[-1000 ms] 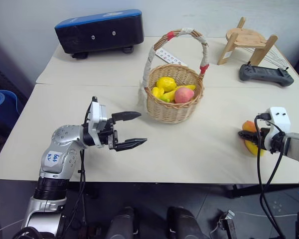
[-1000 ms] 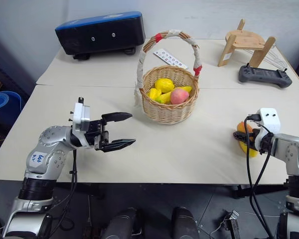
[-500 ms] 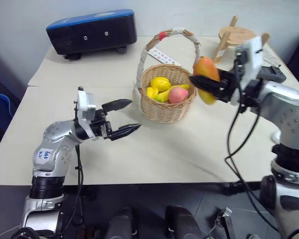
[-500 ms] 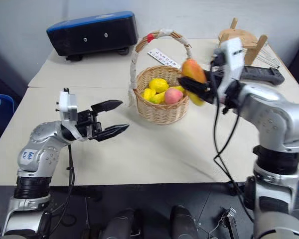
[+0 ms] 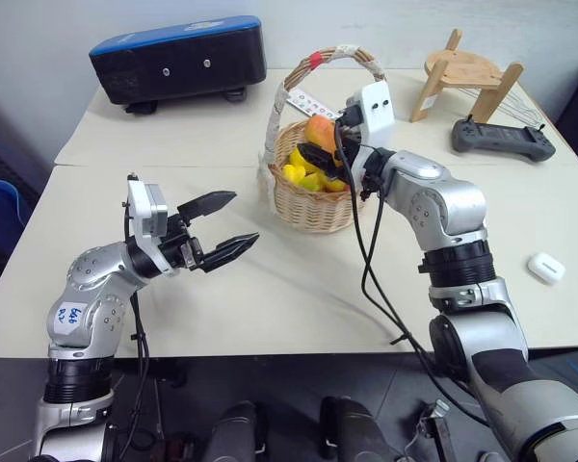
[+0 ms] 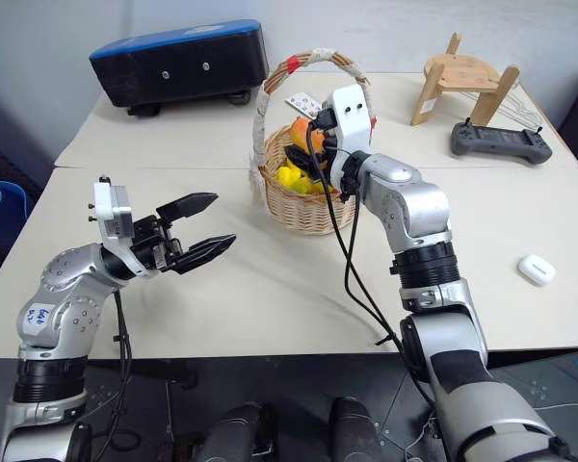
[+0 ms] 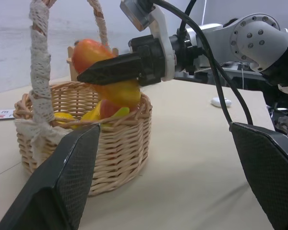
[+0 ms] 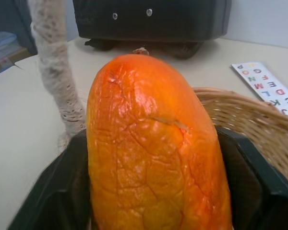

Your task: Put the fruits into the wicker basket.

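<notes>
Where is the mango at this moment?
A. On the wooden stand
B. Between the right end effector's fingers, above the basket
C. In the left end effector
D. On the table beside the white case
B: the mango sits between the right end effector fingers over the basket.

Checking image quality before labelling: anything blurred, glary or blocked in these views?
Head views: even light, sharp, soft shadows. Left wrist view: its own fingers loom dark and soft. Right wrist view: the mango hides much of the wicker basket; background soft.
</notes>
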Controlling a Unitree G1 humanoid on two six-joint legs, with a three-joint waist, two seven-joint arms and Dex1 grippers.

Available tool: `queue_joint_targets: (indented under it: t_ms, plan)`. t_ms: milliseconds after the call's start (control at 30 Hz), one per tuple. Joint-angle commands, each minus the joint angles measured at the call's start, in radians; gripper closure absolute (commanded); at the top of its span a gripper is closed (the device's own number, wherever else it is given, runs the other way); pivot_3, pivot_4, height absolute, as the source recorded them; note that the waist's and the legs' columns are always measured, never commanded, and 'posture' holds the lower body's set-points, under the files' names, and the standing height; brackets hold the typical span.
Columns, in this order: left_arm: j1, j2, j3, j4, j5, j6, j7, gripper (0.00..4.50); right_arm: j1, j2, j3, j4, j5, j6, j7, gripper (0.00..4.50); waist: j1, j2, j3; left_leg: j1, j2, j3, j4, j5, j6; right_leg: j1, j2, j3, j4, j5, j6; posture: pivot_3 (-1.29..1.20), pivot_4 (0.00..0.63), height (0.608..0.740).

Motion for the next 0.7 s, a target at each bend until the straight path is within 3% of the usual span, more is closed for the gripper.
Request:
queue_joint_targets:
  t_ms: [33,267,400,533,700]
  plan:
    - [0.007,-0.004,0.009,-0.041,-0.016,-0.011,0.01,0.0,-0.055,-0.009,-0.018,-0.001,-0.018,-0.057,0.036,0.01,0.0,0.0,0.0,0.0,0.0,0.0,0.0,0.0,0.0,0.0,0.0,0.0,0.0,0.0,0.0,0.0,0.15,0.74]
    - [0.007,0.002,0.018,-0.039,-0.011,-0.017,0.011,0.0,0.065,-0.236,-0.054,-0.265,0.087,0.1,0.266,0.01,0.007,0.0,0.0,-0.001,-0.001,-0.002,0.0,-0.001,0.001,0.001,-0.001,-0.001,-0.001,0.0,0.0,0.0,0.15,0.74]
    - [0.02,0.012,0.034,-0.038,-0.013,-0.021,0.01,0.0,0.138,-0.356,-0.083,-0.305,0.112,0.155,0.338,0.01,0.004,0.0,0.0,0.0,0.0,-0.001,0.0,-0.001,0.001,0.001,-0.001,-0.001,-0.002,0.0,0.0,0.0,0.15,0.74]
    - [0.022,0.019,0.038,-0.029,-0.011,-0.026,0.005,0.0,0.096,-0.347,-0.091,-0.156,0.015,0.069,0.231,0.01,-0.004,0.0,0.0,0.001,0.001,0.003,0.0,-0.001,0.001,0.001,-0.001,0.0,-0.003,0.0,0.0,0.0,0.15,0.74]
    - [0.001,0.017,0.032,-0.015,-0.005,-0.032,0.001,0.0,-0.012,-0.229,-0.063,0.102,-0.11,-0.136,0.109,0.01,-0.005,0.0,0.0,0.001,0.001,0.005,0.0,-0.001,0.0,0.0,-0.001,0.0,-0.003,0.0,-0.001,0.0,0.15,0.74]
